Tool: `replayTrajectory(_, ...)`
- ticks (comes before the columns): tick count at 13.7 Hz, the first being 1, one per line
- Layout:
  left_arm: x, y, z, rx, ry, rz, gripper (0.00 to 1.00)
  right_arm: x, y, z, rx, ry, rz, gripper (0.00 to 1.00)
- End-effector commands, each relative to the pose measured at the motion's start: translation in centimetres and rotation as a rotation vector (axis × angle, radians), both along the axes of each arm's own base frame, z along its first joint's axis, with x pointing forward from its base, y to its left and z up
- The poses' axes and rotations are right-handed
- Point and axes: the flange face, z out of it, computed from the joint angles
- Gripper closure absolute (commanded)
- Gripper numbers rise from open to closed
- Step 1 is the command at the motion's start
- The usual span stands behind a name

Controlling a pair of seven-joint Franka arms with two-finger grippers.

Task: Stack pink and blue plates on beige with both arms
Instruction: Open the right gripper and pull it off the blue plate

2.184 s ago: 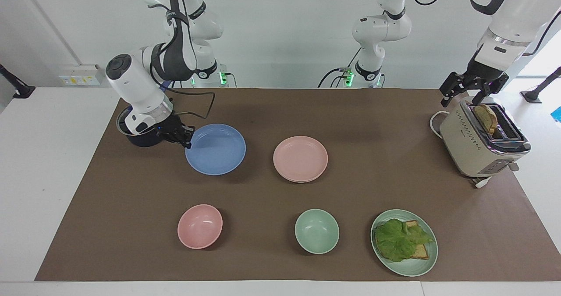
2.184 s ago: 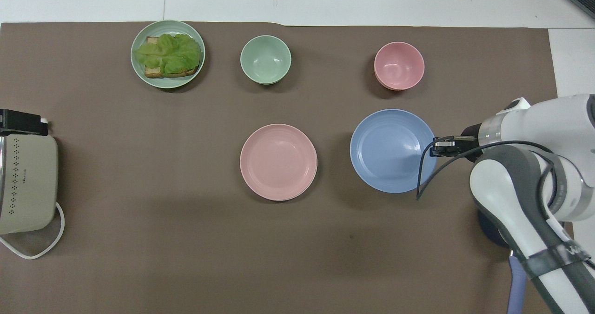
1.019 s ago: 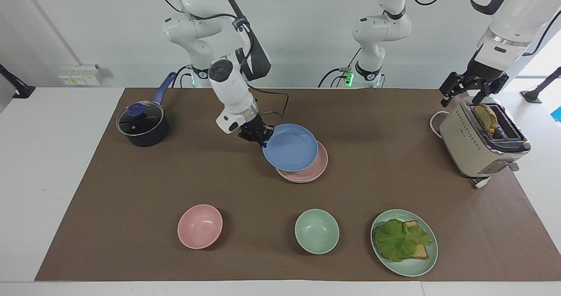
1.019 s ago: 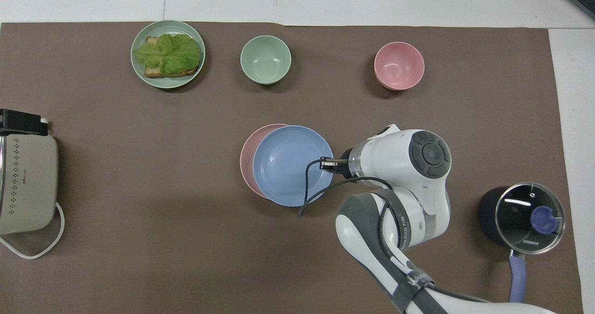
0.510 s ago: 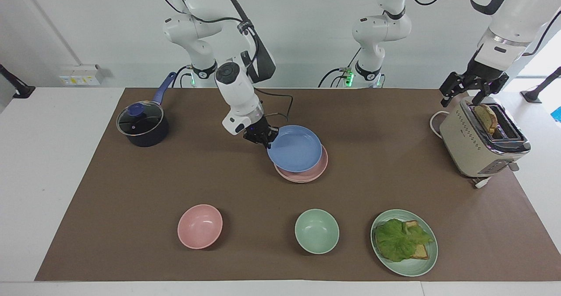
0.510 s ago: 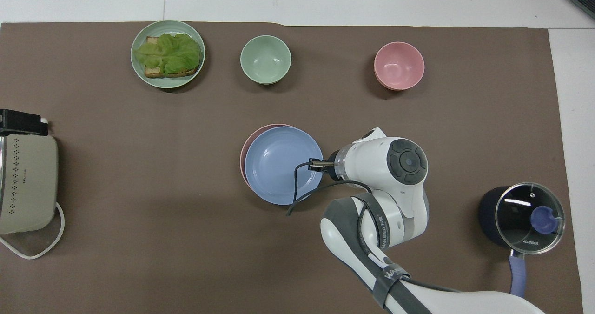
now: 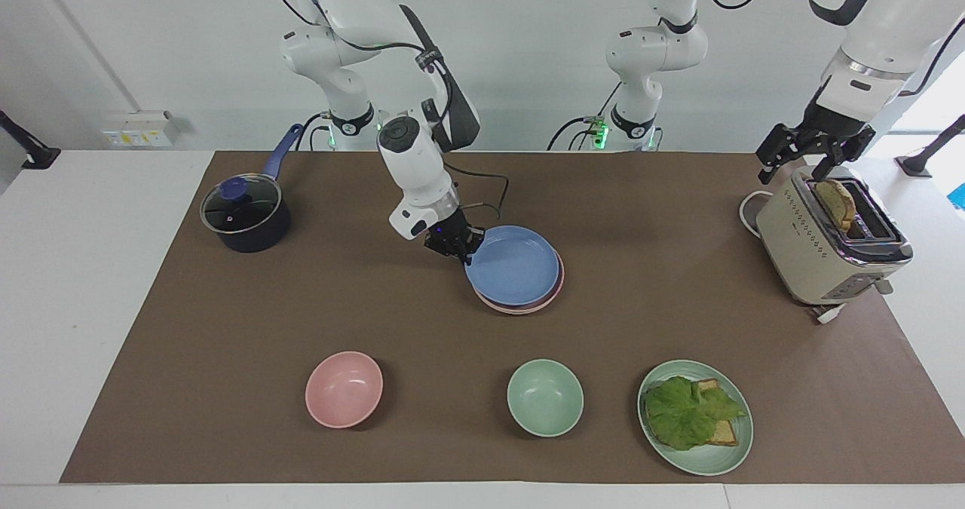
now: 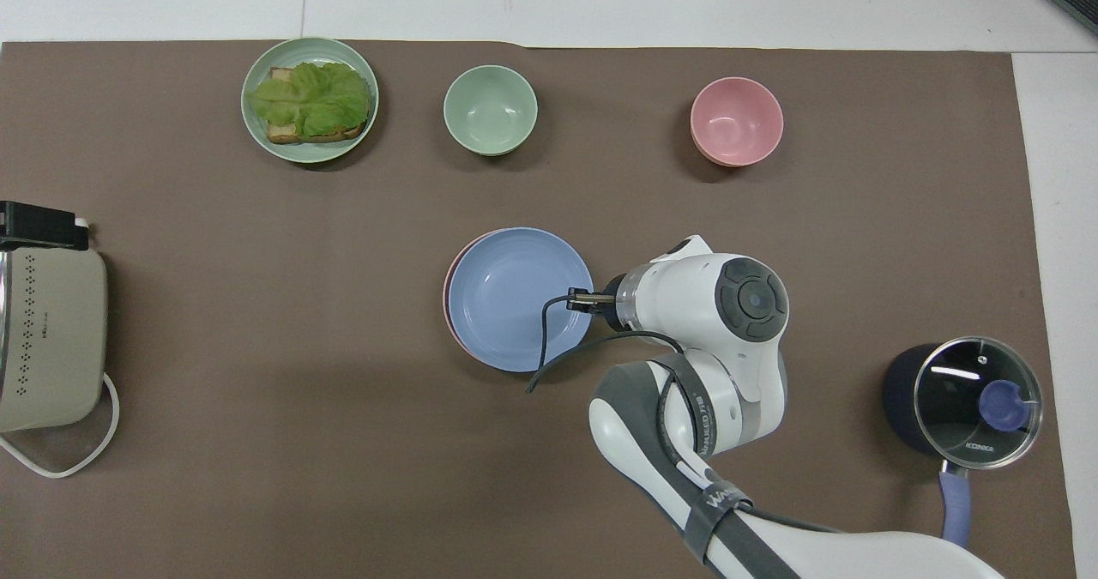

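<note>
A shallow round matte blue plate (image 7: 514,265) sat at the centre of the facing view, nested almost squarely on a shallow round matte pink plate (image 7: 555,289) of the same size, only a thin pink crescent showing at its lower and right edge. No beige plate could be made out beneath them in either view. Both plates looked light and stiff, probably smooth enough to slide on each other, and best taken by a pinch on the raised rim. The right gripper (image 7: 457,247) was at the blue plate's upper-left rim in the facing view, its fingers pinched shut on that rim; whether the plate had fully settled could not be told. Brown mat (image 7: 663,215) lay bare all around the stack, giving easy room to draw away toward the upper left. Lower in the frame stood a small deep pink bowl (image 7: 344,388), a small pale green bowl (image 7: 544,397) and a pale green plate with lettuce and toast (image 7: 695,416), all well apart from the stack. A dark lidded saucepan (image 7: 245,216) stood at the left. At the far right, the left gripper (image 7: 805,164) waited, fingers spread open, over a boxy cream toaster (image 7: 828,245).
</note>
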Motion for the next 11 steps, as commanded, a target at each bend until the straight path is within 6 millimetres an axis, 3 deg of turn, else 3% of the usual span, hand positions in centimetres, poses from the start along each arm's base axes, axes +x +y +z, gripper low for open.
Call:
replayTrajectory(1, -0.2, 0.1, 0.1, 0.011, 0.009, 0.011, 0.0, 0.2, 0.3, -0.1, 0.031, -0.003, -0.022, 1.0)
replayTrajectory(11, -0.2, 0.1, 0.1, 0.011, 0.009, 0.013, 0.0, 0.3, 1.3, -0.3, 0.037, -0.009, -0.007, 1.0)
